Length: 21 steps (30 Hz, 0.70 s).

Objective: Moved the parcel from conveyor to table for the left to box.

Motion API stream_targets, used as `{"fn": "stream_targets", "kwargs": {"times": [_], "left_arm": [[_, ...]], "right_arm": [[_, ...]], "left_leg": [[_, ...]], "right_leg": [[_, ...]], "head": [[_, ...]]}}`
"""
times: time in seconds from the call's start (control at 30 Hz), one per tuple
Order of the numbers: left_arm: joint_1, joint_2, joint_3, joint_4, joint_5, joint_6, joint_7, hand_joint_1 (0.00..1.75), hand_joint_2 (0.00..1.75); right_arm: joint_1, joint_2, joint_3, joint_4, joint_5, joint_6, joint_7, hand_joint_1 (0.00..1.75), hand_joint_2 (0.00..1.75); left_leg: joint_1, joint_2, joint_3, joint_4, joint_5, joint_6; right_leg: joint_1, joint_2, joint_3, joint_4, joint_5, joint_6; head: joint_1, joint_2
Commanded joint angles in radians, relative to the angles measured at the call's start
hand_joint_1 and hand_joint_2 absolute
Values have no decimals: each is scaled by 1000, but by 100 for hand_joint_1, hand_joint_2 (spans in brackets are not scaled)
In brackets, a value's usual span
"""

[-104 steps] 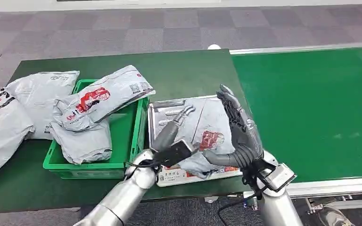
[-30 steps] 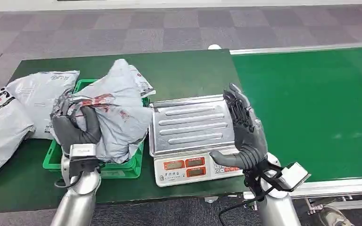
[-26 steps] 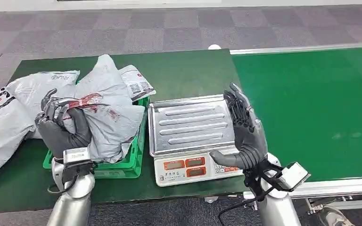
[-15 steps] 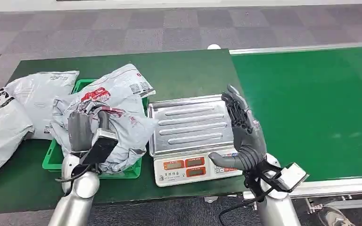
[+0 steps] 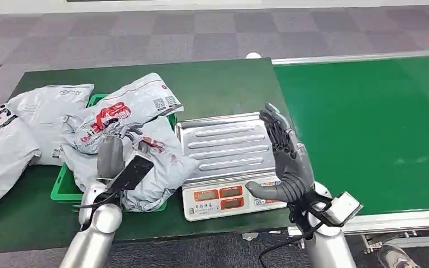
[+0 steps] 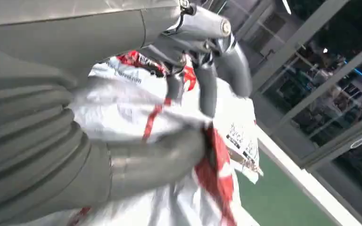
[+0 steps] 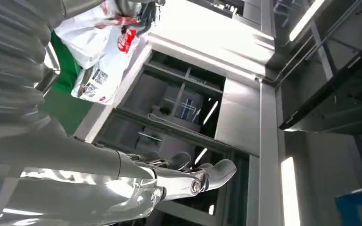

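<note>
- My arms are smooth silver tubes with rounded joints.
- My right hand [image 5: 286,158] has dark grey ribbed fingers.
- Black cables loop at my right wrist.

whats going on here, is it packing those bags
The left hand grips a grey parcel lying over the near corner of the green crate, on top of other parcels. The right hand is held up, open, beside the bare scale. The conveyor belt carries nothing.
</note>
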<state>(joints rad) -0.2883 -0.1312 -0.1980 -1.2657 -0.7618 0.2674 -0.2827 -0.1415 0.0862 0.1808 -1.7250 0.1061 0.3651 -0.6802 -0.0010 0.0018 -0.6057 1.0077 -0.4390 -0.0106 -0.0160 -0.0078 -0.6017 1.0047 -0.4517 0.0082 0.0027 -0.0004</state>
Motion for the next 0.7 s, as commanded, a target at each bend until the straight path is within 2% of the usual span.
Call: {"fn": "stream_targets", "kwargs": {"times": [0.03,0.1,0.2,0.33,0.4,0.47,0.7], "left_arm": [[-16,-40,114,-3,186,199,-123,0,175],[6,-51,146,-71,224,320,-188,0,175],[25,-64,160,-125,233,427,-258,0,175],[28,-186,330,-176,198,431,-401,0,175],[30,-218,384,-257,192,431,-415,0,175],[37,-218,407,-320,208,431,-415,0,175],[37,-218,407,-320,208,431,-415,0,175]], "right_arm": [[-27,-2,-47,46,-3,-2,28,0,175],[-36,-1,-38,52,-8,-6,35,0,175],[-43,-3,-26,66,-12,-14,36,0,175],[-44,-10,-12,78,-20,-32,30,0,175],[-43,-10,-9,80,-22,-36,28,0,175],[-43,-9,-4,83,-24,-39,27,0,175],[-43,-9,-4,83,-24,-39,27,0,175]], "left_leg": [[2,-1,3,-1,0,0],[1,1,1,0,-1,0],[1,1,1,0,-1,0],[2,1,2,0,-1,0],[2,2,4,-1,-2,0],[2,3,2,1,-2,0],[2,0,2,-1,-1,0]], "right_leg": [[2,0,4,-2,0,-1],[1,1,2,-1,0,0],[1,2,1,-1,0,0],[2,2,3,-2,0,0],[2,3,5,-3,0,0],[2,4,3,-2,0,0],[2,1,3,-2,0,-1]], "head": [[0,0],[0,0],[0,0],[0,0],[0,0],[0,0],[0,0]]}}
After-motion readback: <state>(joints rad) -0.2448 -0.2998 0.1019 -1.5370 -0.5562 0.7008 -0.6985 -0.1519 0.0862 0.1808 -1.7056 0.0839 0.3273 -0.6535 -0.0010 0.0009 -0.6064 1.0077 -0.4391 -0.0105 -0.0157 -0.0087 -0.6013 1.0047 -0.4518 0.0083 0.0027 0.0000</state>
